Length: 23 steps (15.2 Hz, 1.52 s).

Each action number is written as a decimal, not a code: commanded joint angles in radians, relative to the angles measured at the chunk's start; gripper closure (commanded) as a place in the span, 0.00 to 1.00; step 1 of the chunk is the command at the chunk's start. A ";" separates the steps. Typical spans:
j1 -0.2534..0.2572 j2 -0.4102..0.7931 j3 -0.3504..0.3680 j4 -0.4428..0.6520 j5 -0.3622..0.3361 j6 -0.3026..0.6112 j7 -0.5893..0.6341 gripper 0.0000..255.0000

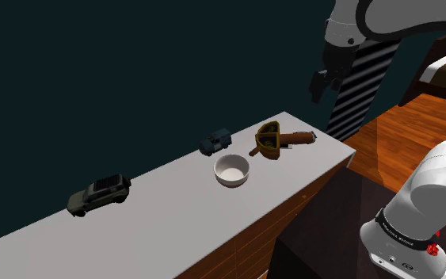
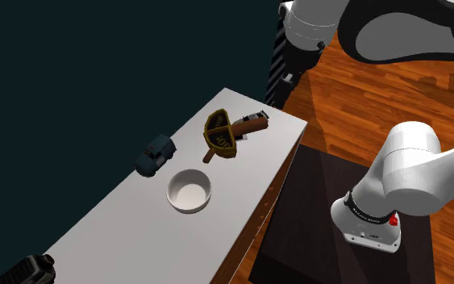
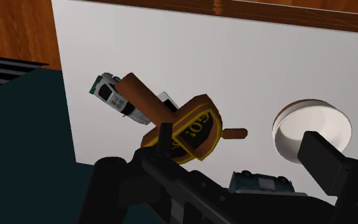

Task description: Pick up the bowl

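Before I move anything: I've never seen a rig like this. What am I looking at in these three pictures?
The machine is a white robot arm ending in a black two-finger gripper. Two pictures come from cameras off the robot, looking down on the white tabletop; the third comes from a camera on the hand, looking along its fingers. On the tabletop lie a white bowl, a dark blue toy truck, an olive toy car and a brown handled object resting over a white toy car. The gripper hangs open above that object, holding nothing.
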 commanded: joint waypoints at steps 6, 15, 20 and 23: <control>0.019 0.120 0.072 -0.025 0.030 0.123 0.089 0.00; 0.032 0.405 0.201 0.012 0.035 0.330 0.256 0.00; 0.032 0.592 0.265 0.080 -0.007 0.421 0.363 0.00; 0.036 0.711 0.295 0.136 -0.051 0.463 0.434 0.00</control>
